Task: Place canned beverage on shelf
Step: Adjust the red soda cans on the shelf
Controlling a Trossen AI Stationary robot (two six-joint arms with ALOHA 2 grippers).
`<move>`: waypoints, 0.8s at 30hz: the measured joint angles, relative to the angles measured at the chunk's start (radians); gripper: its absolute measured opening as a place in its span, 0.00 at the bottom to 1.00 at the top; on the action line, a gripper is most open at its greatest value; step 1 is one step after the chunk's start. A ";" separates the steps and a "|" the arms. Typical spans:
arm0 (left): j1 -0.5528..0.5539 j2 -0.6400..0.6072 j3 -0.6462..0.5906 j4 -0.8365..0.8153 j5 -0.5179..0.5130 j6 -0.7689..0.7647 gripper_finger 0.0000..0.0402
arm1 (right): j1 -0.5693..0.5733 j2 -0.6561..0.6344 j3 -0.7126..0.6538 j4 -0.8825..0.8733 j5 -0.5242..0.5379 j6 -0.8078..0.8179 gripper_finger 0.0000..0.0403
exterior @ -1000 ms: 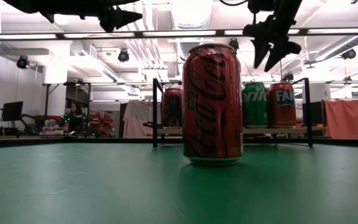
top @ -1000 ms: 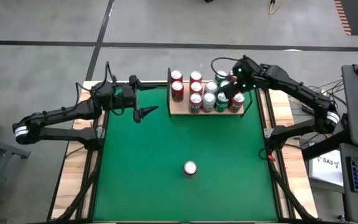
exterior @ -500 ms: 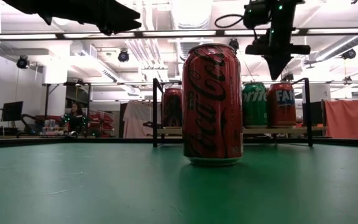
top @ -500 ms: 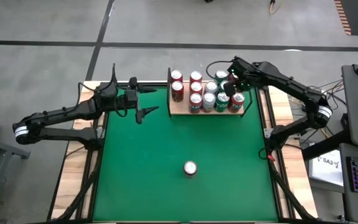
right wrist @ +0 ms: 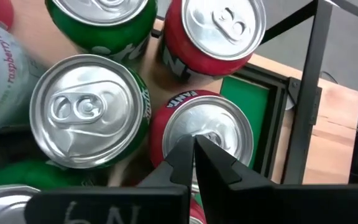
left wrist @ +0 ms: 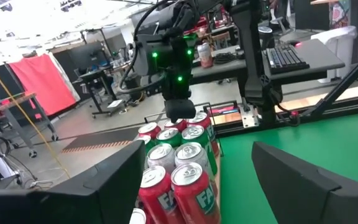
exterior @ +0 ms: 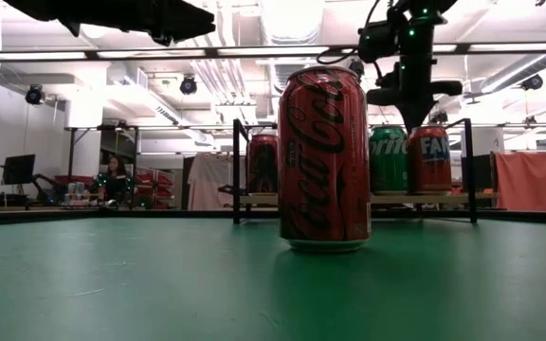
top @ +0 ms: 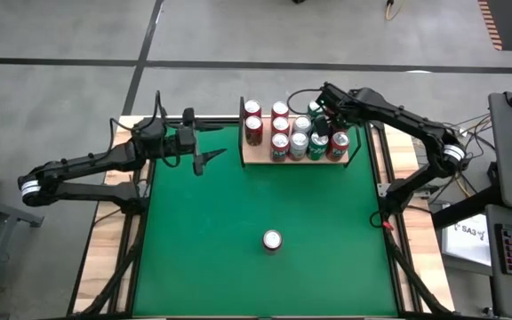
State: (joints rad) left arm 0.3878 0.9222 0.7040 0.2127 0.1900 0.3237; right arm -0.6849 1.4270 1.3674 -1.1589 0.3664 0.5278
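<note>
High view: right pincer (top: 320, 118) hovers above the cans (top: 293, 133) packed on the shelf (top: 258, 157), fingers pressed together and holding nothing.
The shelf stands at the far edge of the green bench (top: 238, 213), and one lone red can (top: 272, 240) stands upright well in front of it, near the bench's middle, untouched. From the right wrist, the closed fingertips (right wrist: 197, 158) point straight down over the silver top of a red can (right wrist: 201, 134) at the shelf's end, just beside a green can (right wrist: 89, 112). Left pincer (top: 204, 160) waits out to the shelf's left, above the bench, fingers apart and empty. Low down, the lone can (exterior: 324, 158) fills the foreground with the shelf behind it.
</note>
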 joint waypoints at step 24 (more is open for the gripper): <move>0.000 0.006 -0.001 0.007 0.004 -0.075 0.69 | 0.035 0.009 0.024 0.012 0.047 0.014 0.02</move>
State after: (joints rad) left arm 0.3878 0.9287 0.7033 0.2201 0.1936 0.2487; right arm -0.6498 1.4361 1.3913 -1.1465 0.4132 0.5415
